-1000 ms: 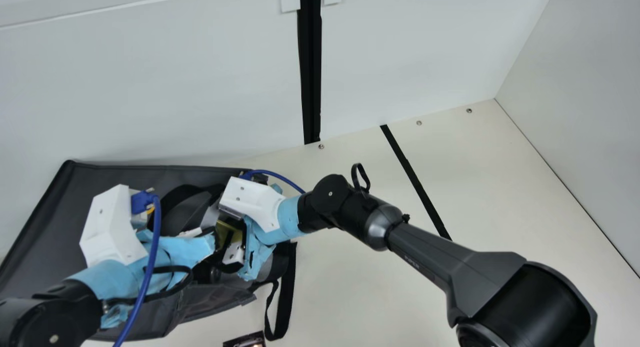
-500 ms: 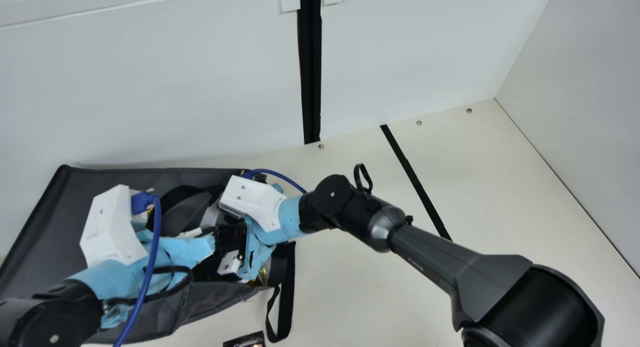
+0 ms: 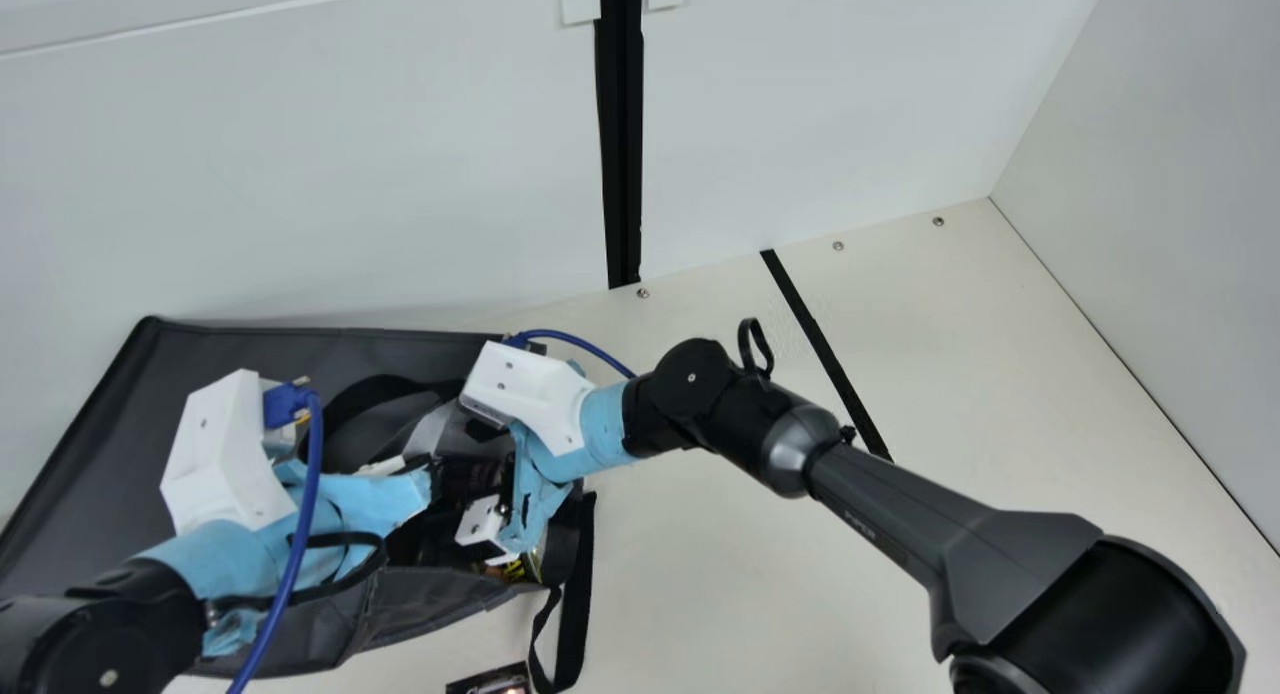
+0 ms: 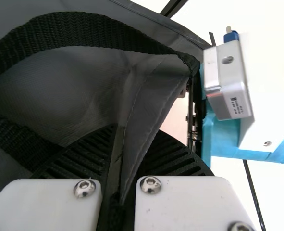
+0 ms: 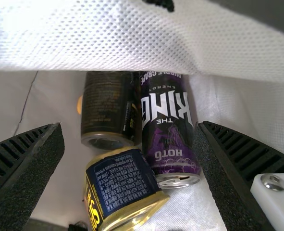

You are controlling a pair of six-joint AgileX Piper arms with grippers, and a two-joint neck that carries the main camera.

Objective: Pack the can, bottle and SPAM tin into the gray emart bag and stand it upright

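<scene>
In the main view the gray emart bag (image 3: 120,444) lies on the table, its mouth toward the right arm. My left gripper (image 3: 425,494) is at the bag's opening; in the left wrist view the left gripper (image 4: 118,161) is shut on a fold of bag fabric (image 4: 146,91). My right gripper (image 3: 490,509) is at the mouth. In the right wrist view the right gripper (image 5: 129,132) stands open around the blue-yellow SPAM tin (image 5: 120,185) and purple-black can (image 5: 168,122); a dark brown cylinder (image 5: 105,108) lies beside the can. White lining (image 5: 108,38) surrounds them.
A black strap (image 3: 578,584) hangs from the bag's right side onto the table. A small dark item (image 3: 490,680) lies at the main view's bottom edge. The white wall (image 3: 300,174) rises behind the bag.
My right gripper has let go of the gold-ended tin, which now shows lower in the bag's mouth, and has drawn slightly right. The bag's edges shifted a little; my left arm stayed still.
</scene>
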